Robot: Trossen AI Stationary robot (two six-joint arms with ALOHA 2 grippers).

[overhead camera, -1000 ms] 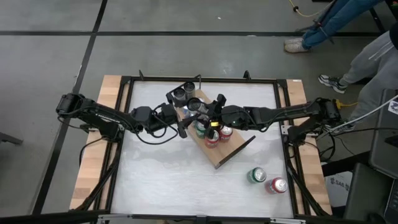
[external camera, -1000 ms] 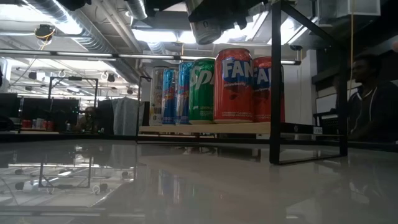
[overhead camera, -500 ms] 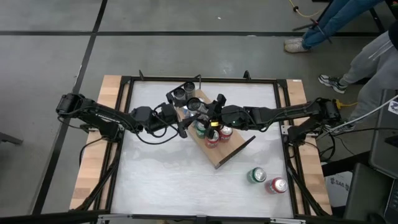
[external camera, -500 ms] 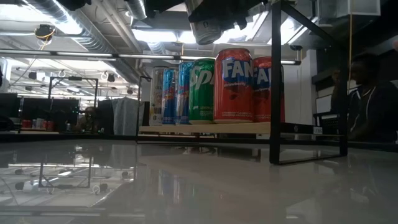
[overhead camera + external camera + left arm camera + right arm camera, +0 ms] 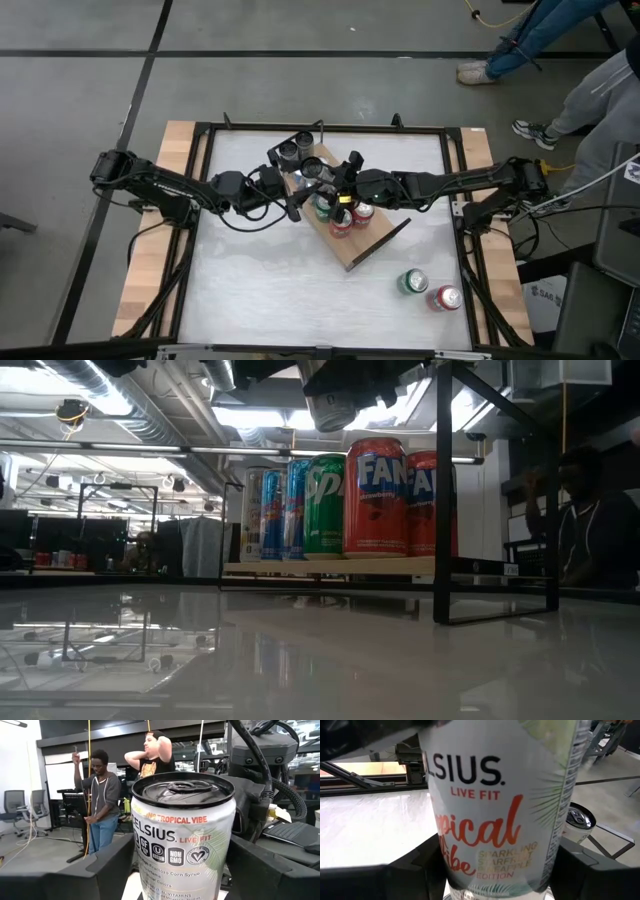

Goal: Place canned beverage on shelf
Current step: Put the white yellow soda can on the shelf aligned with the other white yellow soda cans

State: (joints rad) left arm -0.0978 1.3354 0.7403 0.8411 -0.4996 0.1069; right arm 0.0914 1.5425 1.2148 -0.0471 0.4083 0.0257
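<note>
The surface (image 5: 260, 290) and the shelf (image 5: 372, 245) set slantwise on it look the same from above as a second ago. The board has not shifted, and its near stretch is bare. Both arms reach in to the shelf's far end and have not moved in that time. The only visible change is in the room behind, where a person (image 5: 590, 510) has lifted an arm, which has nothing to do with the job.

A row of cans (image 5: 375, 495) already stands upright on the shelf. Two more, a green can (image 5: 411, 283) and a red can (image 5: 445, 298), lie well apart from it near the surface's right corner.

The white can (image 5: 182, 835) is held tilted in the air, well above the row, between the two end effectors. The right end effector (image 5: 338, 185) has a finger against each side of it, which looks like a grip. The left end effector (image 5: 292, 200) brackets the same can from the opposite side, but I cannot tell whether its fingers press on the can or merely flank it.

With nothing travelling, this is probably a handover. The can is well above the shelf but not yet left standing free.
</note>
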